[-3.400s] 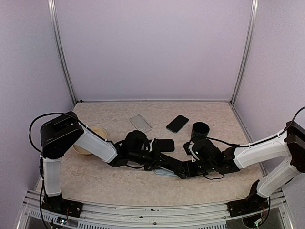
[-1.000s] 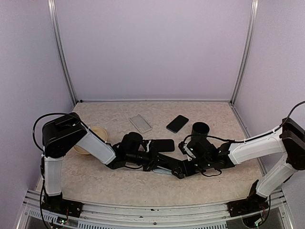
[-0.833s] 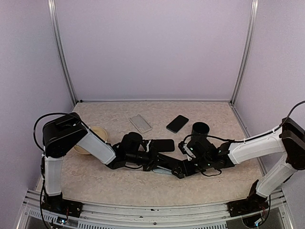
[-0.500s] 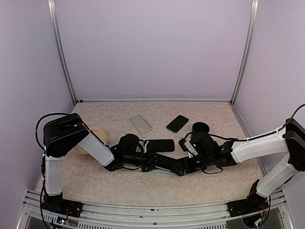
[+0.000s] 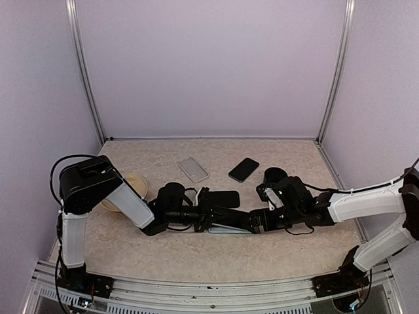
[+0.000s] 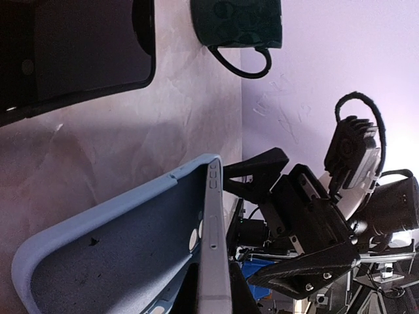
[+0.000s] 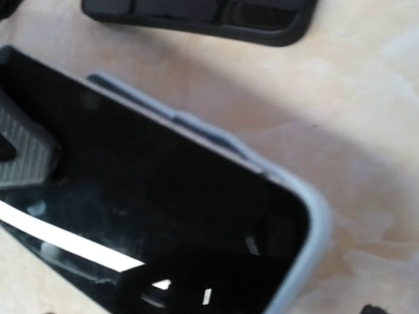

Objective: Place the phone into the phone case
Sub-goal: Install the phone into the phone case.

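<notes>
From above, the left gripper (image 5: 213, 219) and right gripper (image 5: 260, 220) covered most of the pale blue rubbery phone case (image 5: 229, 229); the round black mug (image 5: 275, 174) beyond it was partly hidden. The right wrist view was blurred, so what filled the case was unclear.
</notes>
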{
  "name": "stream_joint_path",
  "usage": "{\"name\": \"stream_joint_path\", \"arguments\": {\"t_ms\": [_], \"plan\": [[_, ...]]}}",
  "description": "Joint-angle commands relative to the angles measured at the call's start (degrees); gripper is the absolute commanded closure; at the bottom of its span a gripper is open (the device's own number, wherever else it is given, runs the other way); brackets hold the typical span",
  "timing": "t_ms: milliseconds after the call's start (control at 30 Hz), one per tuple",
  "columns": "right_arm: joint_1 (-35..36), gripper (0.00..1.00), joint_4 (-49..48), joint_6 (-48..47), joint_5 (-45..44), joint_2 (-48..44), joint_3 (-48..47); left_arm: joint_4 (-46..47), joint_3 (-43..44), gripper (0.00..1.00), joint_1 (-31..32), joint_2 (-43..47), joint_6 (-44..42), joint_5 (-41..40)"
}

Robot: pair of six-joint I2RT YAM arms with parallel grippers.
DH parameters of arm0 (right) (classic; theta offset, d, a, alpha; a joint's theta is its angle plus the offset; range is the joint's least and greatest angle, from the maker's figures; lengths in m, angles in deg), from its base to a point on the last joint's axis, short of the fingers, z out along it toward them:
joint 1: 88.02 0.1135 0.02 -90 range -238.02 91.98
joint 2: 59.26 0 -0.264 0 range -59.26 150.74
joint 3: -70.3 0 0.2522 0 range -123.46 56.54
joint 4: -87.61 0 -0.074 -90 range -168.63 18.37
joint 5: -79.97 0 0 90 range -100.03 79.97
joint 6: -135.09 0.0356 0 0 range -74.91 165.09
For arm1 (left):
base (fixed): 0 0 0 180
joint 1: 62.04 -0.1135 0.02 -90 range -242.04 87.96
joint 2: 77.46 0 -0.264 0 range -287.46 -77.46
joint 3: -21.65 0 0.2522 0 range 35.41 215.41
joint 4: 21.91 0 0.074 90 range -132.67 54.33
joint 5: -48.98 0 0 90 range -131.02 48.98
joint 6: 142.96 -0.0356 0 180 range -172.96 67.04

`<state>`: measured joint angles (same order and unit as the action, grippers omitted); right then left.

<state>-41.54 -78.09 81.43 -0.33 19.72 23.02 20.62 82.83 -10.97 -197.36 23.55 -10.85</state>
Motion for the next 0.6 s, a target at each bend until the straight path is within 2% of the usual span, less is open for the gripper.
{"name": "stream_joint_path", "arguments": {"t_ms": [0,367,567], "plan": [[-0.5,0.01,-6.1,3.0,4.3,1.8,1.2,9.1,-0.2,1.00,-0.3,0.9,0.4,1.5],[-0.8,0.05,-17.1,6.2,12.2,4.5,1.4,12.2,-0.4,1.00,0.6,1.0,0.4,2.0],[-3.6,0.09,-23.9,10.2,18.8,3.6,3.3,13.1,-0.2,1.00,1.1,1.3,-0.4,2.6]]}}
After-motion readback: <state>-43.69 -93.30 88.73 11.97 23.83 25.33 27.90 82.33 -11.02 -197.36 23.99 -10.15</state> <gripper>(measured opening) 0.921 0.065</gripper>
